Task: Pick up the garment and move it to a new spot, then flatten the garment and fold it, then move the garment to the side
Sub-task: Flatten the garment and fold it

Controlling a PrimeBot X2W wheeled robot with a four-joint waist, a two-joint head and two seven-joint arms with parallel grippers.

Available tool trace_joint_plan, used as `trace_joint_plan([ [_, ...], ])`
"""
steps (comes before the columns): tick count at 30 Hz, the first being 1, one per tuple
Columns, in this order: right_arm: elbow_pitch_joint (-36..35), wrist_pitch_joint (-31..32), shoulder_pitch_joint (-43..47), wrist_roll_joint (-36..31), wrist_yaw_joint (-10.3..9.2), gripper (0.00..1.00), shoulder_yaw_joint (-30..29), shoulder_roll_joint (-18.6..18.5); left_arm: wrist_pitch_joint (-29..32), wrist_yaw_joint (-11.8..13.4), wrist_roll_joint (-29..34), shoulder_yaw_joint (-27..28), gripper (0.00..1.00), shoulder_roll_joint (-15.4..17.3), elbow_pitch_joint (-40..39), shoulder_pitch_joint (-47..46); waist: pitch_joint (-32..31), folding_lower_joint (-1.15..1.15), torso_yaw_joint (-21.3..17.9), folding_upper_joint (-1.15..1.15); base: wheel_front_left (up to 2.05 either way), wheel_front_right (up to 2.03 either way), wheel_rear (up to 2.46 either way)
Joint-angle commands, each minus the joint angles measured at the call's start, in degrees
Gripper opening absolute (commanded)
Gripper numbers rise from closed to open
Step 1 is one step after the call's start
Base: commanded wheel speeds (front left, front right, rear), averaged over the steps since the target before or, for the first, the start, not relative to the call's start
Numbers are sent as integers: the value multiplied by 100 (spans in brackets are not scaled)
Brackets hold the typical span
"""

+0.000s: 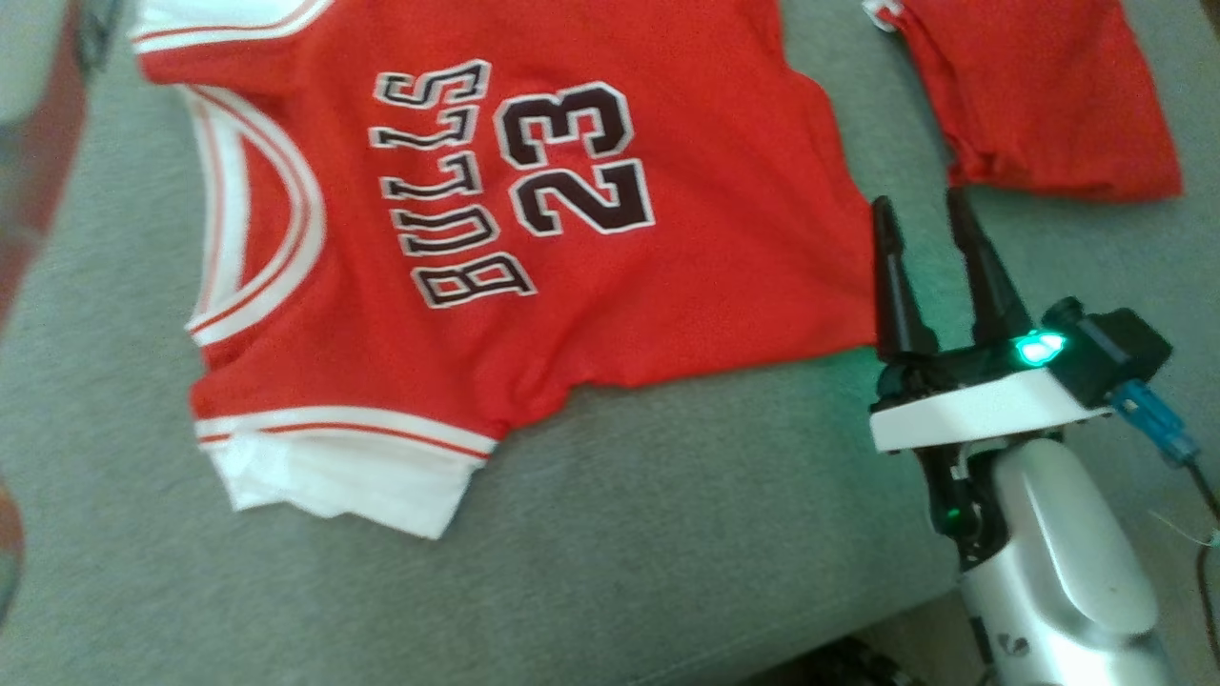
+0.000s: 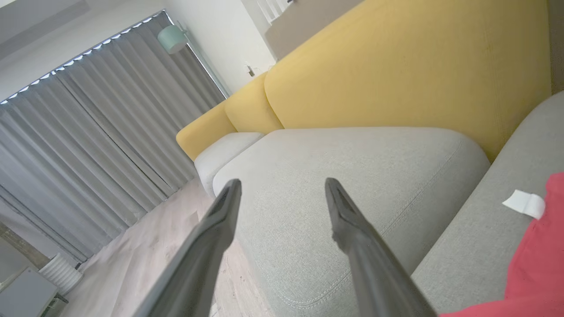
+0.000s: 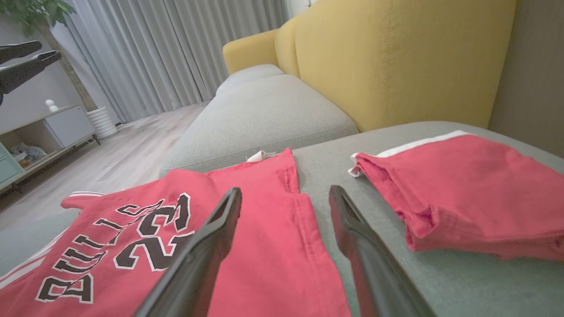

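The garment [image 1: 534, 238] is a red jersey with white trim and "BULLS 23" on it, spread flat on the grey sofa seat [image 1: 667, 534]. My right gripper [image 1: 919, 200] is open just off the jersey's right hem, its fingers low over the cushion and holding nothing. In the right wrist view the jersey [image 3: 176, 229] lies under and left of that open gripper [image 3: 285, 192]. My left gripper [image 2: 283, 183] is open and empty, raised over the seat's far side, with the jersey's red edge [image 2: 537, 246] at the lower right. It also appears, lifted high, as the left gripper [image 3: 49, 49].
A second red garment [image 1: 1039, 95], folded, lies at the back right of the seat [image 3: 476, 189]. The yellow backrest [image 3: 396, 57] stands behind. The seat's front edge runs along the left, with wooden floor [image 3: 110, 154], curtains and a low shelf [image 3: 44, 132] beyond.
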Motion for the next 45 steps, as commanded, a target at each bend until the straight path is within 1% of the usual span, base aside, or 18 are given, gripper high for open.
trace_joint_plan([
  [1, -202, -61, 58, -113, -4, 100, -34, 1, -254, 92, -169, 303, 100, 73, -126, -57, -342, 1, 395, 0, 0, 0, 0],
  [4, -215, -61, 157, -277, -4, 100, -225, 1, -549, 212, -473, 538, 100, 21, -339, 452, -599, 1, 698, 0, 0, 0, 0],
  [5, -230, -61, 253, -379, -4, 100, -366, 1, -639, 278, -701, 697, 100, -16, -578, 871, -759, 1, 923, 0, 0, 0, 0],
  [8, -260, -61, 419, -497, -4, 100, -587, 1, -709, 411, -1078, 1009, 100, -10, -1036, 1537, -951, 1, 1260, 0, 0, 0, 0],
  [12, -264, -61, 618, -608, -4, 100, -743, 1, -742, 702, -1495, 1447, 100, 25, -1849, 2599, -1172, 1, 1610, 0, 0, 0, 0],
  [18, -245, -61, 825, -607, -4, 100, -813, 1, -746, 1209, -1606, 2025, 100, 8, -3104, 4340, -1465, 1, 1865, 0, 0, 0, 0],
  [19, -241, -61, 853, -597, -4, 100, -808, 1, -746, 1258, -1591, 2072, 100, -9, -3249, 4605, -1499, 1, 1876, 0, 0, 0, 0],
  [20, -241, -61, 853, -597, -4, 100, -808, 1, -746, 1258, -1591, 2072, 100, -9, -3249, 4605, -1499, 1, 1876, 0, 0, 0, 0],
  [22, -221, -61, 910, -583, -4, 100, -736, 1, -747, 1356, -1496, 2156, 100, -48, -3575, 5206, -1571, 1, 1872, 0, 0, 0, 0],
  [26, -190, -61, 894, -584, -4, 100, -599, 1, -747, 1371, -1435, 2238, 100, -9, -3746, 5547, -1577, 1, 1762, 0, 0, 0, 0],
  [30, -202, -61, 870, -565, -4, 100, -540, 1, -634, 1270, -1386, 2126, 100, 73, -3743, 5540, -1512, 1, 1611, 0, 0, 0, 0],
  [31, -205, -61, 870, -561, -4, 100, -529, 1, -525, 1233, -1378, 2068, 100, 94, -3710, 5513, -1490, 1, 1575, 0, 0, 0, 0],
  [32, -216, -61, 862, -555, -4, 100, -505, 1, -163, 1225, -1310, 1893, 100, 163, -3549, 5435, -1425, 1, 1506, 0, 0, 0, 0],
  [33, -219, -61, 855, -550, -4, 100, -492, 1, 71, 1207, -1263, 1770, 100, 192, -3448, 5389, -1394, 1, 1471, 0, 0, 0, 0],
  [37, -244, -61, 825, -521, -4, 100, -486, 1, 869, 988, -1282, 1445, 100, 180, -3136, 5165, -1231, 1, 1361, 0, 0, 0, 0],
  [41, -260, -61, 783, -511, -4, 100, -430, 1, 1390, 815, -1241, 1263, 100, 215, -2794, 4848, -1070, 1, 1271, 0, 0, 0, 0],
  [45, -270, -61, 722, -489, -4, 100, -394, 1, 1641, 740, -1217, 1224, 100, 225, -2539, 4548, -935, 1, 1186, 0, 0, 0, 0],
])
